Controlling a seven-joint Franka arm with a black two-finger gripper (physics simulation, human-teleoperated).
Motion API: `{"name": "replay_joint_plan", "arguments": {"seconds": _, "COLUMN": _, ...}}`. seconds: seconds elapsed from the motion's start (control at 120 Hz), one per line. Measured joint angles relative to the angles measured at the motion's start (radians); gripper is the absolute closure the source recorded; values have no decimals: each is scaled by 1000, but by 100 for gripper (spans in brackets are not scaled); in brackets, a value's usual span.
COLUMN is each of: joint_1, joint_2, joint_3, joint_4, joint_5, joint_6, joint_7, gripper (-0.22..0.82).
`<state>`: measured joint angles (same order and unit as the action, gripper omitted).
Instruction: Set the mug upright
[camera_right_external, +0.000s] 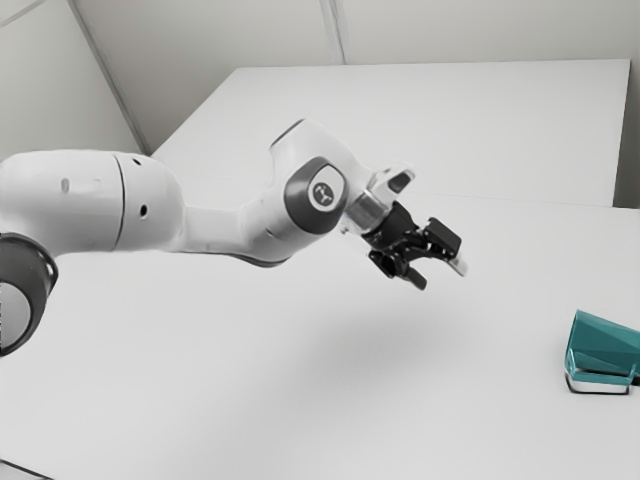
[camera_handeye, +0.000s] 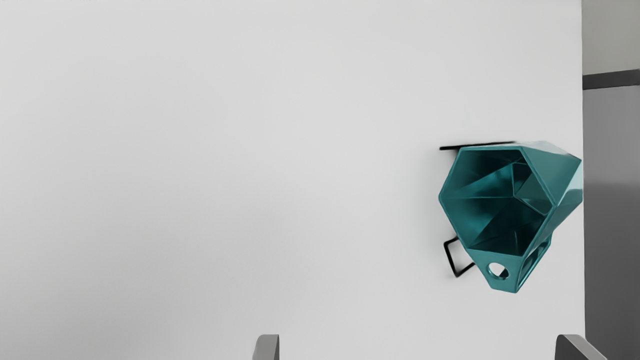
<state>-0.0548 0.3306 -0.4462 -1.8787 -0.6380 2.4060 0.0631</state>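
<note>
Mug (camera_handeye: 505, 200), teal and faceted, is lying on its side near an edge of the white table (camera_right_external: 250, 380), its open mouth facing the gripper (camera_right_external: 440, 275). Well apart from it, the gripper is hovering above the table, fingers standing apart.

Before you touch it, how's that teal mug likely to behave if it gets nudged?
The mug lies on its side, but its flat, faceted walls suggest it would rock or slide rather than roll freely. Its handle, jutting out, would probably check any turning too. The glossy highlights hint at a smooth, somewhat slippery surface.
</note>
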Motion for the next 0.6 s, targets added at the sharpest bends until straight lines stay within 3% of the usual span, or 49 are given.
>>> {"name": "replay_joint_plan", "arguments": {"seconds": 0.358, "joint_1": -180, "joint_2": 211, "joint_3": 6, "joint_4": 119, "joint_5": -131, "joint_6": 207, "joint_7": 80, "gripper": 0}}
{"name": "replay_joint_plan", "arguments": {"seconds": 0.6, "joint_1": -252, "joint_2": 282, "joint_3": 5, "joint_4": 215, "joint_5": -143, "joint_6": 272, "joint_7": 119, "gripper": 0}}
